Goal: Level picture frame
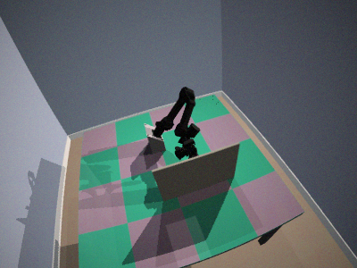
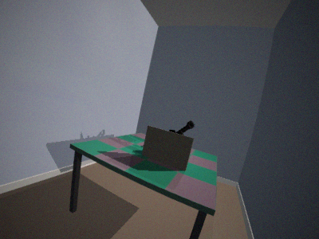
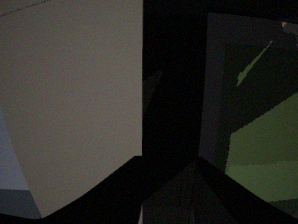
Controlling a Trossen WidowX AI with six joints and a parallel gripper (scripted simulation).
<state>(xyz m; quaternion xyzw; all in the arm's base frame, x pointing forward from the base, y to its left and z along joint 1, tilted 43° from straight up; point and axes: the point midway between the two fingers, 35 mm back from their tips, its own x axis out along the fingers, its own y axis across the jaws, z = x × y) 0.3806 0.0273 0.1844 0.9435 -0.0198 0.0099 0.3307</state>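
The arm's fingers [image 1: 187, 153] gripped the picture frame behind the upright wall panel [image 1: 196, 176] on the checkered bench [image 1: 268, 196].

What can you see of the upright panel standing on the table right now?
The upright panel is a flat, plain brown-grey rectangular board, thin-edged, standing on the checkered green and pink table near its middle. From the top and exterior views only its blank back shows; the picture frame is hidden behind it only in the exterior view. Its top edge slopes in the top view. The gripper sits close behind that edge. The panel throws a long shadow forward.
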